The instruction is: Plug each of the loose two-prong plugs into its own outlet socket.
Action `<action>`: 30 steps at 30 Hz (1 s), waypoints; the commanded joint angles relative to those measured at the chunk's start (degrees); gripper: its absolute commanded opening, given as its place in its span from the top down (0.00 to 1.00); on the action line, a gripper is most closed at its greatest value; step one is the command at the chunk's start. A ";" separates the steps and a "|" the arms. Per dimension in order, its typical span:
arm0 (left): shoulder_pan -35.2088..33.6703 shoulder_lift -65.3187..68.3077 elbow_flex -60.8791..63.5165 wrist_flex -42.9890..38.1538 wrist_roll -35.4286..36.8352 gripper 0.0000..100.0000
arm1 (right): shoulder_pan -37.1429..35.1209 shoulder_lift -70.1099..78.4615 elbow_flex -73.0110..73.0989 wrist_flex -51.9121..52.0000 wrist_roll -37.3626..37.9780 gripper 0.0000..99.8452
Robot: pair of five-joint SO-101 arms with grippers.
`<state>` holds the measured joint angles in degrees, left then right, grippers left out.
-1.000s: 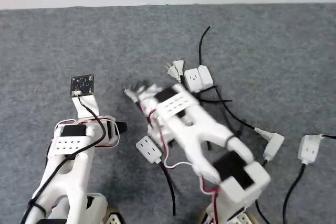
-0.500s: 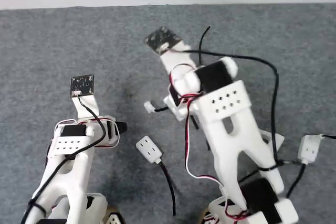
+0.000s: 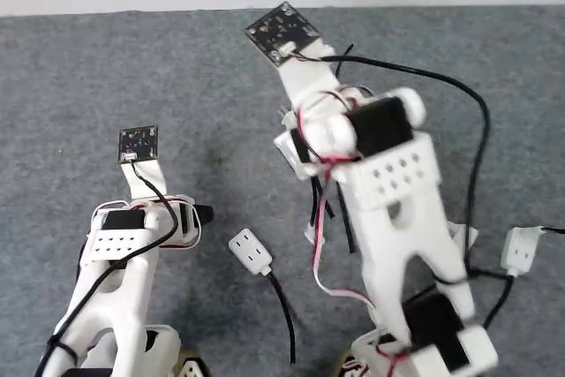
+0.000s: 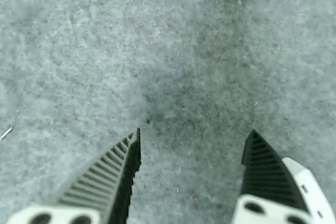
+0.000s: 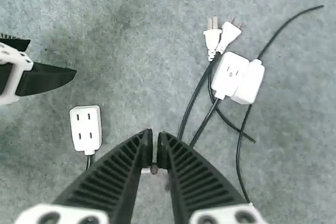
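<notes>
My right gripper [image 5: 155,135] hangs high over the grey carpet, shut, with a small white plug [image 5: 148,171] pinched low between its fingers. Below it lies a white outlet socket [image 5: 86,127] on a black cord, which is the white outlet socket [image 3: 250,251] in the high view. Farther off, two loose two-prong plugs [image 5: 220,35] lie side by side next to a pair of white socket blocks [image 5: 239,77]. My left gripper [image 4: 194,140] is open just above bare carpet, beside the near socket, with nothing between its fingers. The left gripper [image 5: 37,77] also appears in the right wrist view.
The right arm [image 3: 388,174] covers the middle of the table. Another white socket [image 3: 519,249] lies at the right edge, and a white plug [image 3: 459,234] peeks out beside the arm. Black cords [image 5: 199,119] cross the carpet under the right gripper.
The right arm has risen from the carpet and swung away from the left arm, carrying the white plug up with it. The left arm has not moved.
</notes>
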<state>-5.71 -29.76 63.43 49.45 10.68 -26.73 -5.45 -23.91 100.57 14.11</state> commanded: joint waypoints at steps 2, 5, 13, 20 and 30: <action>0.44 0.09 -1.80 -2.02 -0.35 0.70 | -1.19 10.42 -6.15 0.48 0.44 0.99; 0.35 0.09 -1.71 -2.46 -0.35 0.70 | -2.33 18.24 -9.85 -1.63 0.44 0.99; 0.26 0.09 -1.71 -2.46 -0.35 0.70 | -3.12 34.07 -19.34 -7.25 0.44 0.99; 0.18 0.09 -1.71 -2.46 -2.11 0.70 | -2.95 40.48 -30.68 -6.64 -1.85 0.79; 0.26 0.09 -1.71 -2.46 -2.99 0.70 | -1.63 39.34 -39.65 2.68 -2.11 0.94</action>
<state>-5.71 -29.76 63.43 48.40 8.48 -29.45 36.31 -65.14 100.66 12.79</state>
